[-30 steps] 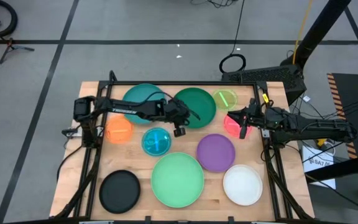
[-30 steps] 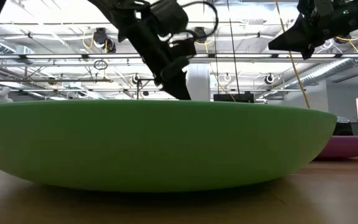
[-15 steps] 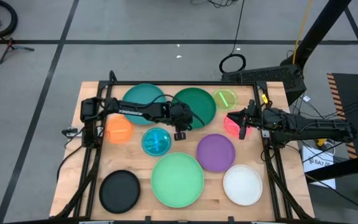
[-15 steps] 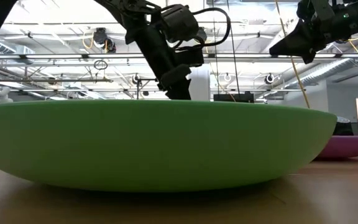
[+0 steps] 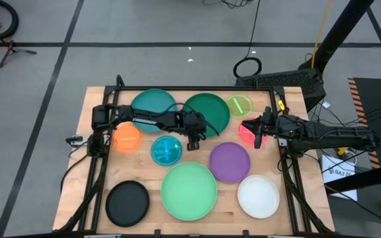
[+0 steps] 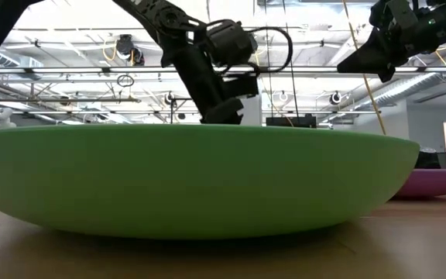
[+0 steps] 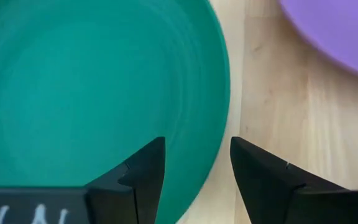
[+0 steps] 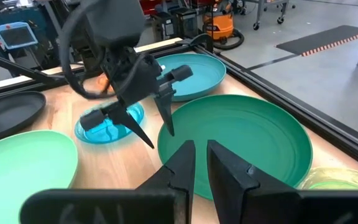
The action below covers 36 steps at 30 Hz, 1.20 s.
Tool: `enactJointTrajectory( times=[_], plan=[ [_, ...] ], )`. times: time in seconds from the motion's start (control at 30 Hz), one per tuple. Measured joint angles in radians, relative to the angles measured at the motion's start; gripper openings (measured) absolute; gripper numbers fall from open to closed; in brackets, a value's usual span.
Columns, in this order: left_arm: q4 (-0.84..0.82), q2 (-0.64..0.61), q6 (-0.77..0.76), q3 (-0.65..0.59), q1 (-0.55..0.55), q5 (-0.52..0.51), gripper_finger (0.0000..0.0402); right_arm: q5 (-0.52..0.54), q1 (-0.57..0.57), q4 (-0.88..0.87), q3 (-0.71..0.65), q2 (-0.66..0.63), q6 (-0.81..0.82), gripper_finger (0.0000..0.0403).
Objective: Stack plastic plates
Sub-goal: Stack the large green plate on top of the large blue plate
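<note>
High view: ten round plastic plates are seen spread singly over the wooden table [image 5: 91, 165] — none yet stacked. The left gripper [image 5: 192, 137] is poised, fingers apart, at the near rim of the round dark green plastic plate [image 5: 210, 109], between the small blue plate [image 5: 167, 150] and the purple plate [image 5: 230, 161]. A grasp of that rim is judged to be in hand; lowering and closing are called for next. The right gripper [image 5: 257, 131] is held above the pink plate [image 5: 246, 132], fingers nearly together, empty. Only the left wrist view shows the rim lying below the finger gap; the low view is blocked by the mint green plate [image 6: 192, 178].
</note>
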Motion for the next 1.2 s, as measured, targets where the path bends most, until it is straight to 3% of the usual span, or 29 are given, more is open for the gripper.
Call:
enactJointTrajectory(
  times=[1.03,1.2],
  plan=[
    [0.051,0.065,0.028,0.0,0.003,-0.001,0.0188,0.002,0.0,-0.011,0.0,0.0,0.0,0.0036],
    [0.051,0.065,0.043,0.0,0.003,-0.001,0.0164,0.002,0.0,-0.011,0.0,0.0,0.0,0.0036]
  ],
)
